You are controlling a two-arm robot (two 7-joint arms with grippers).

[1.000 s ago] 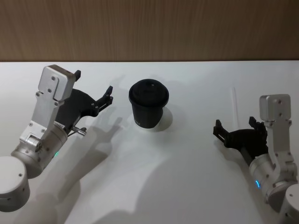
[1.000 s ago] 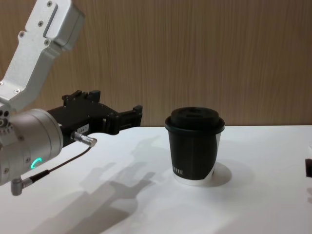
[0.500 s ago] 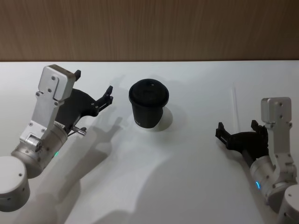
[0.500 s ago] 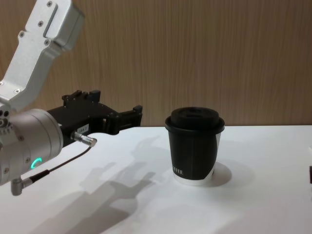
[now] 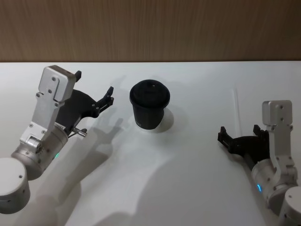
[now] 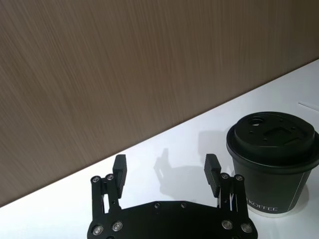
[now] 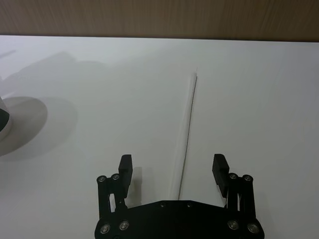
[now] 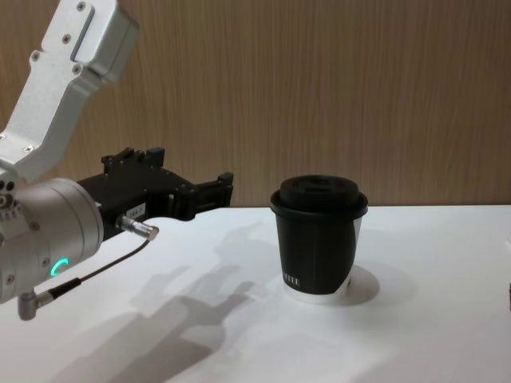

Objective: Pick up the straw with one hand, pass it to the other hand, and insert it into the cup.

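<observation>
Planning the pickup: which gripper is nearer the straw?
Right. The right gripper hangs with open jaws flanking the near end of the straw; the left gripper is beyond the cup, well away.

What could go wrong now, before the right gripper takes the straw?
1. The thin white plastic straw lies flat on the white table; the right gripper, fingers open either side of it, may pinch badly and flick it away.
2. The left gripper hangs open close to the black lidded paper cup and could knock it.

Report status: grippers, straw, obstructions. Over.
Right gripper open, straw flat on table, lined up between its fingers, ungripped. Left gripper open, beside cup. Nothing in the way.
</observation>
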